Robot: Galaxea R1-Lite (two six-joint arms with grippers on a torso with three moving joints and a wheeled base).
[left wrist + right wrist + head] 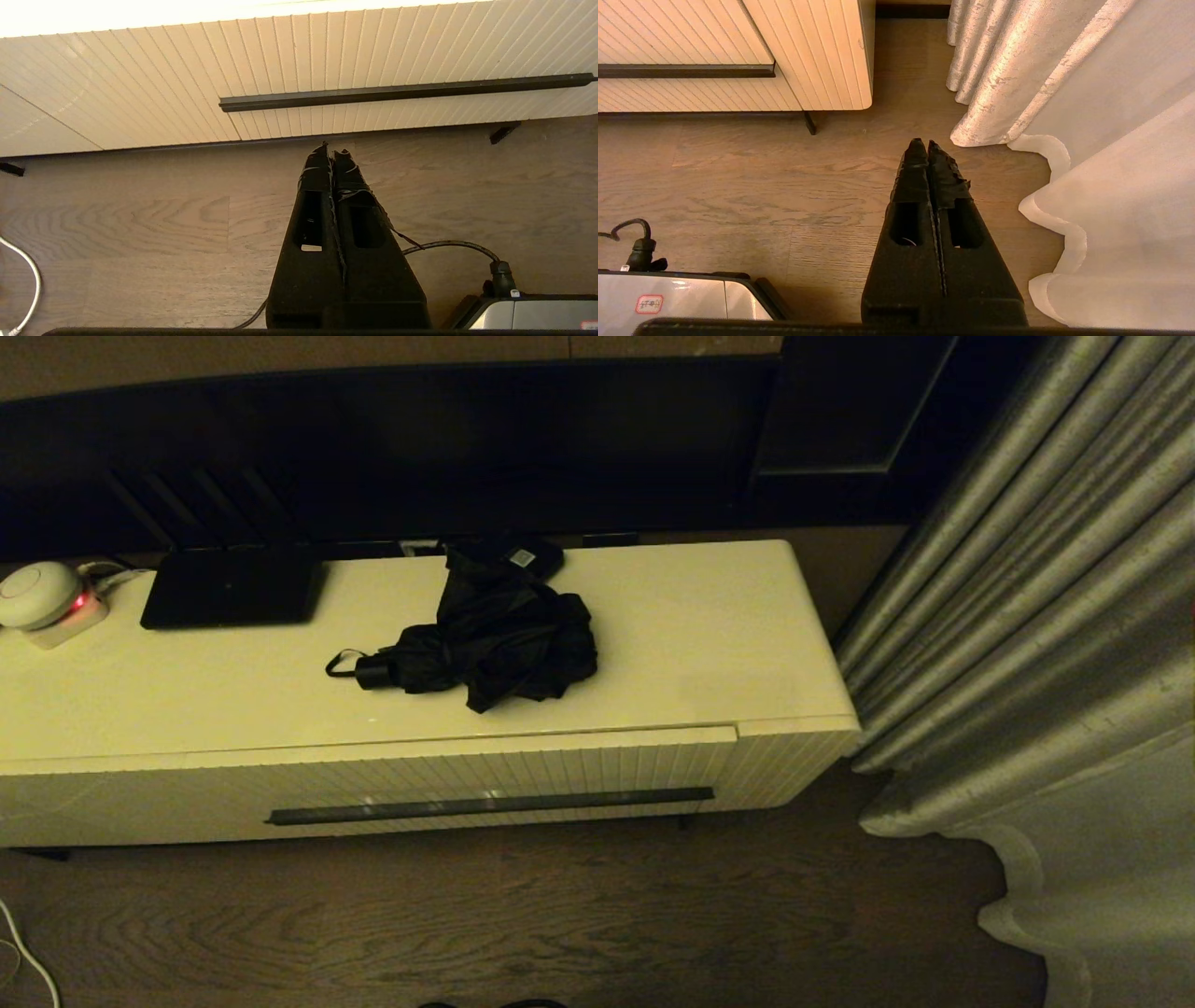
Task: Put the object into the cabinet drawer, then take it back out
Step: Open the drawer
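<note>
While the ribbed cream drawer [504, 775] sits closed, my left hand [331, 150] and right hand [923, 144] hang low over the wood floor, pinched shut and empty. The folding umbrella [485, 649] lies mid-surface, nearer the back edge; its loose, floppy fabric could slip or snag the drawer's rim.

Umbrella [495, 639] fabric hides part of small black box [519, 557]. Cabinet [140, 691] left end cut off by head view's edge. Sticker on box unreadable.
</note>
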